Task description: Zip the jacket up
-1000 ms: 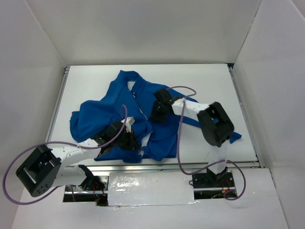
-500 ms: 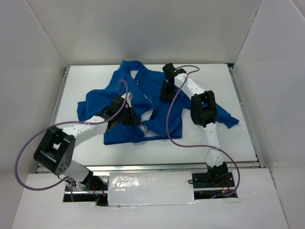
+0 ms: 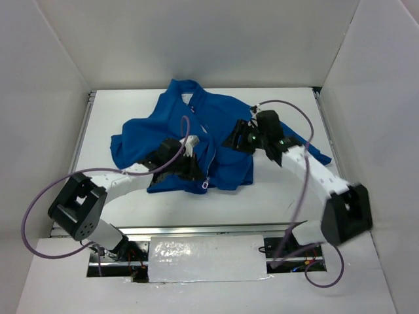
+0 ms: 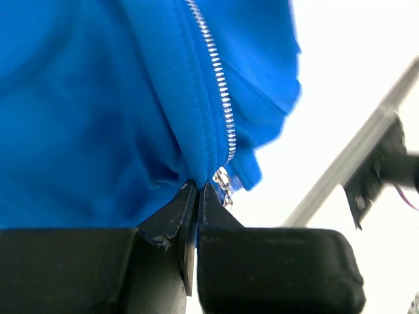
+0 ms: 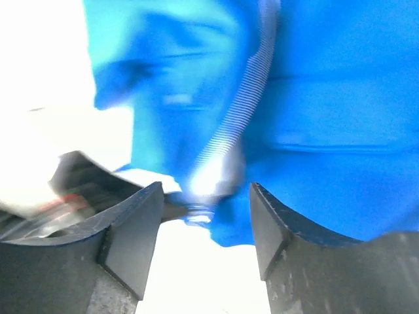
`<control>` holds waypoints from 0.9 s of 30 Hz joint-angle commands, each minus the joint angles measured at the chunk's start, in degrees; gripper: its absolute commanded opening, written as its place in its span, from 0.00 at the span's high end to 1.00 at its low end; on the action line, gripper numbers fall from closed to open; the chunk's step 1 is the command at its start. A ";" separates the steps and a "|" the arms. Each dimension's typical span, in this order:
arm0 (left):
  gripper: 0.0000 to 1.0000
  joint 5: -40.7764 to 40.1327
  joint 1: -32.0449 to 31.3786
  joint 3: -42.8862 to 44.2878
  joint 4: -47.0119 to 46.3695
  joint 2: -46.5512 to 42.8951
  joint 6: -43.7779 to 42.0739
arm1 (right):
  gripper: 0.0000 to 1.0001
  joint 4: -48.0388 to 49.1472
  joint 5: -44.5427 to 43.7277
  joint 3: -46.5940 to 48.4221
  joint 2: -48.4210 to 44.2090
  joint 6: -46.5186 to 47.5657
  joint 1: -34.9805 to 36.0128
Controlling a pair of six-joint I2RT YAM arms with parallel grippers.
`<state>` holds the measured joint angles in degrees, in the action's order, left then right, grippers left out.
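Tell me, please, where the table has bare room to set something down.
Bare table runs along the near edge, between the jacket and the front rail, and in the far-left corner. The middle is crowded: the left gripper pinches the jacket, the right gripper stands open at its zipper, and a cable loops over the far right.

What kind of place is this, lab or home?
Likely a lab test cell: white panels box in a white table, left arm and right arm bolted at its near edge, purple cables exposed.

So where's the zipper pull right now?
In the top view, the zipper pull sits at the jacket's bottom hem, mid-table, just beside the left end effector.
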<state>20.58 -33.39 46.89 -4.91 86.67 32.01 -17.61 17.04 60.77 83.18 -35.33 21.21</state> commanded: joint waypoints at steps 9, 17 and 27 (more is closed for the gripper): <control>1.00 7.38 -2.74 -13.14 -16.27 -9.07 5.78 | 0.45 25.94 16.88 -29.63 -15.76 -7.99 5.33; 1.00 4.21 -2.82 -14.64 -16.70 -5.03 8.07 | 0.46 34.47 17.33 -34.84 -13.05 -6.33 6.65; 1.00 6.23 -2.74 -16.22 -21.63 -1.51 8.77 | 0.51 39.93 14.69 -34.76 -5.66 -6.68 11.13</control>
<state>24.88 -35.83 31.48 -22.90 84.31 40.49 16.91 32.64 25.85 77.43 -42.57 30.79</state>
